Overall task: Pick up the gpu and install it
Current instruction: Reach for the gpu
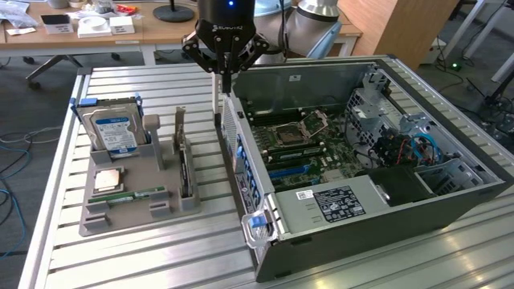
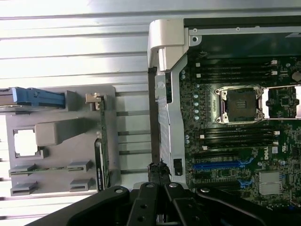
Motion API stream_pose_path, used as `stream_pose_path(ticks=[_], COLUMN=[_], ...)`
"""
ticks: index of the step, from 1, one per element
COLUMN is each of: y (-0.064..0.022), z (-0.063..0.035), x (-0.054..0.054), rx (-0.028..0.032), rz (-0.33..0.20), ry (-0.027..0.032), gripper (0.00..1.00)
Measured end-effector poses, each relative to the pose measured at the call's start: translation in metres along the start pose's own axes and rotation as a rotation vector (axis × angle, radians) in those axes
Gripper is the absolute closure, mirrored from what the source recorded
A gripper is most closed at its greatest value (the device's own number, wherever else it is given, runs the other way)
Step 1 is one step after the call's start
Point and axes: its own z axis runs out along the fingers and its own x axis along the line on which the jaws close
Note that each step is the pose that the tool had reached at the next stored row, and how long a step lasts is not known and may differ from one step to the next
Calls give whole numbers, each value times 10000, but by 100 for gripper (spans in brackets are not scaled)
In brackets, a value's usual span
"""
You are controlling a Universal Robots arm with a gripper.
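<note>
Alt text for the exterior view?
A shut gripper hangs over the wall of an open computer case. On the exterior view's left, the gpu stands on edge in a grey holder beside a hard drive.

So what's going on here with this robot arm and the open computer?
The robot arm's tool hangs shut above the wall of the open computer case that faces the grey tray, with nothing visibly gripped. The gpu stands on edge in a slot of that tray, not yet picked up. A hard drive stands in the same tray.
</note>
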Motion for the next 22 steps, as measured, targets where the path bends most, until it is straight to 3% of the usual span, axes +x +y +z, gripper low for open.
stream_pose_path(ticks=[22], y=[-18], z=[-5], x=[247], rx=[-1], rz=[-2], ry=[-1], gripper=[89])
